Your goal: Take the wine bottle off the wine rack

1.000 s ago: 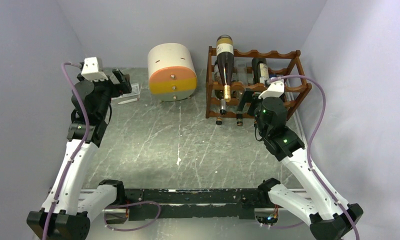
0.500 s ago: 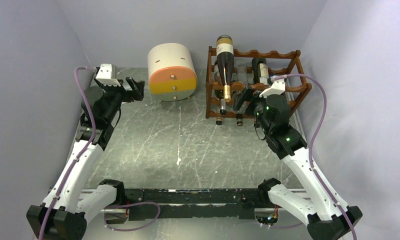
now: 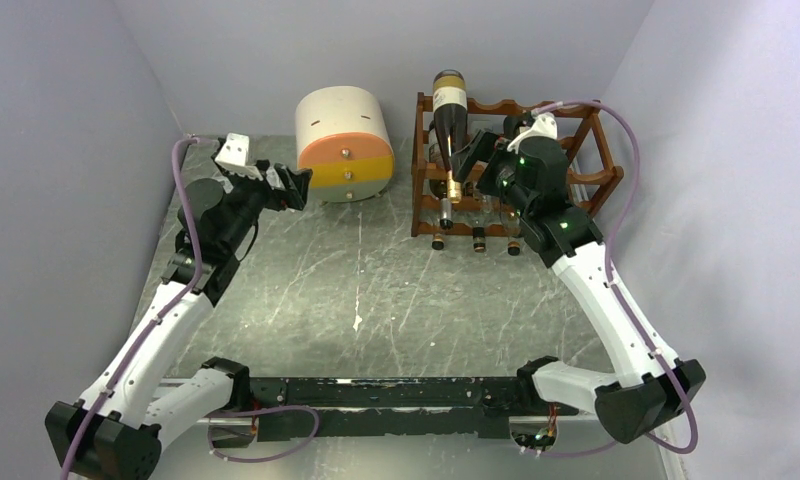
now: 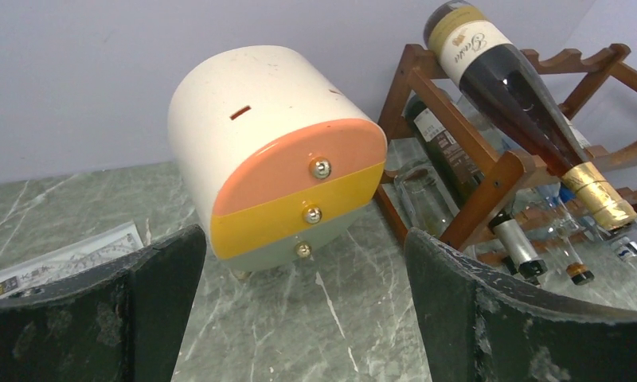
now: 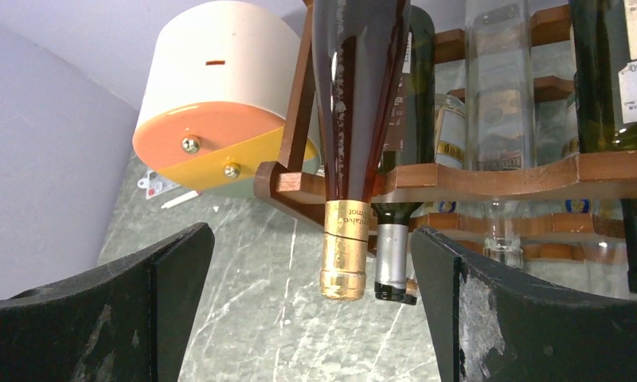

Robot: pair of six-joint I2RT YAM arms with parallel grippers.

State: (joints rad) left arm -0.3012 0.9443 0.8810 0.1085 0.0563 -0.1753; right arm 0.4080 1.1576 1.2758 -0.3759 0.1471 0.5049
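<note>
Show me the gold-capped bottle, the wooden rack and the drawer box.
wine bottle point(image 5: 343, 259): right wrist view, gold foil neck.
wine rack point(image 3: 417, 165): top external view, left front post.
drawer unit point(image 4: 287, 169): left wrist view, orange front band.

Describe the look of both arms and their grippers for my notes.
Both the left arm and right arm have white links, black joints and a lilac cable. Each wrist carries a white block. The fingers are flat, black and scuffed. The right arm also shows green lights.
</note>
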